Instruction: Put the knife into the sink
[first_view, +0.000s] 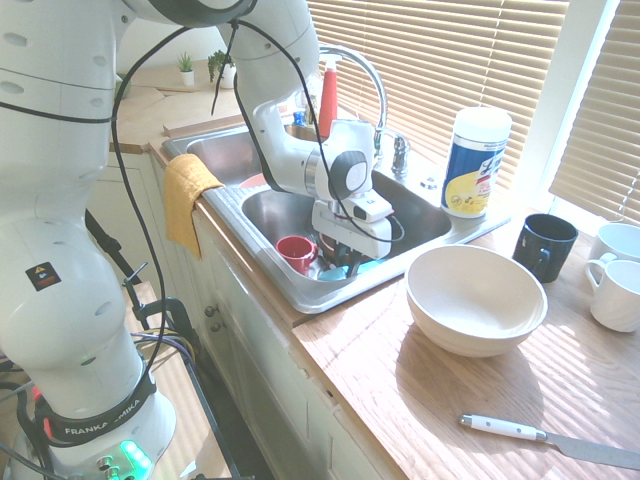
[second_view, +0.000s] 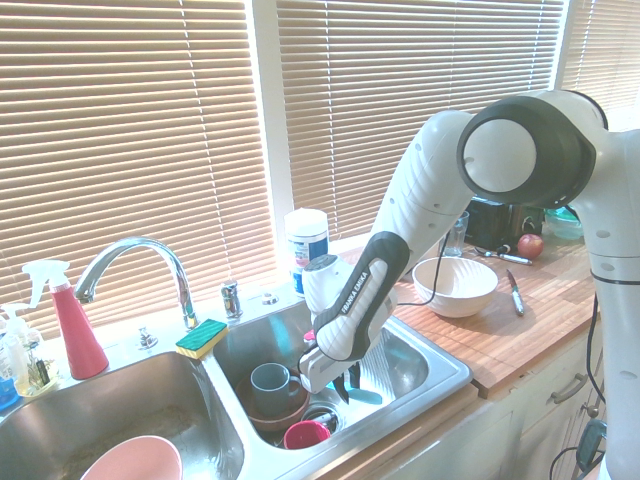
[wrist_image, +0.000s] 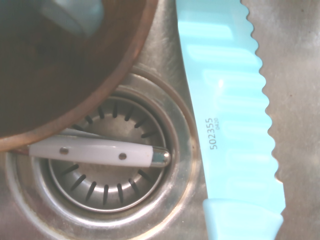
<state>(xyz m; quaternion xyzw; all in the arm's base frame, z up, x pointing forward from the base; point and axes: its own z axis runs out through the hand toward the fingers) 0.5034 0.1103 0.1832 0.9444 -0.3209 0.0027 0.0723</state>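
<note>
Turquoise knife (wrist_image: 232, 125) clamped in the gripper (second_view: 348, 384): lower gently into the sink (second_view: 440, 374), clear of the red mug (first_view: 297, 254), then release.

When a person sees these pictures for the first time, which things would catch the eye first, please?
The big white arm would probably catch the eye first, as it reaches down into the basin nearer the white bowl. Next comes the bright turquoise knife with its wavy edge, low in that basin, beside the drain. The red spray bottle also stands out behind the other basin.
</note>
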